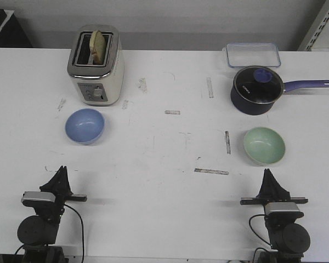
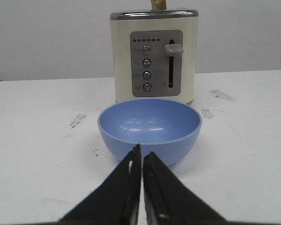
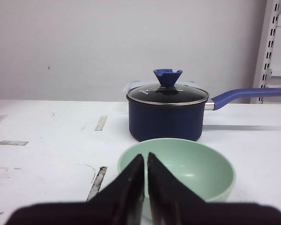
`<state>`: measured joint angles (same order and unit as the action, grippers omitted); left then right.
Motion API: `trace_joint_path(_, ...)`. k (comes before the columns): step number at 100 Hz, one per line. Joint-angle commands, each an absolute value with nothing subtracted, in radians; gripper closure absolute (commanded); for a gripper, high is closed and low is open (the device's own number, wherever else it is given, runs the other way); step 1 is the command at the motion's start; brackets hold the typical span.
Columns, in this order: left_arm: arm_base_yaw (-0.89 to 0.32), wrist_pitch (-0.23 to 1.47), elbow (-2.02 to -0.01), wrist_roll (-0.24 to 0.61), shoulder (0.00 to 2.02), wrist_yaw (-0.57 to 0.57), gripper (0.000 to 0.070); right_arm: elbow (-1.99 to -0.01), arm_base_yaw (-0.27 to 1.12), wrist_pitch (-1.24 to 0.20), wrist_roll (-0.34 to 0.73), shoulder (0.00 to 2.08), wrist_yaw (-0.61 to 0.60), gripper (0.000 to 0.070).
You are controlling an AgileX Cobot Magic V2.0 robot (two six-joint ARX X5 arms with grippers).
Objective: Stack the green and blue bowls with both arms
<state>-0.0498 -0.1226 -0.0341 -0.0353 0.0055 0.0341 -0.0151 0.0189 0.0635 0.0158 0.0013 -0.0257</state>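
The blue bowl [image 1: 85, 125] stands upright and empty on the left of the table, just in front of the toaster; it also shows in the left wrist view [image 2: 150, 129]. The mint green bowl [image 1: 264, 145] stands upright and empty on the right, in front of the saucepan, and shows in the right wrist view [image 3: 187, 171]. My left gripper [image 1: 62, 170] is shut and empty, a short way nearer than the blue bowl [image 2: 141, 152]. My right gripper [image 1: 268, 172] is shut and empty, just nearer than the green bowl [image 3: 145, 157].
A cream toaster [image 1: 96, 66] with toast stands behind the blue bowl. A dark navy saucepan [image 1: 257, 90] with a glass lid and long blue handle stands behind the green bowl. A clear plastic container [image 1: 253, 55] lies at the back right. Tape marks dot the table [image 1: 170, 153].
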Motion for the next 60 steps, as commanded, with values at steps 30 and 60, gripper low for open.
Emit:
trace_joint_path(30, -0.048, -0.134, -0.012, -0.035, 0.003, 0.033, 0.0698, -0.118, 0.019, 0.051, 0.029, 0.07, -0.026, 0.0696)
trace_joint_path(60, -0.048, -0.134, -0.012, -0.035, 0.003, 0.033, 0.0698, -0.261, 0.02, 0.048, 0.03, 0.337, -0.028, 0.0696)
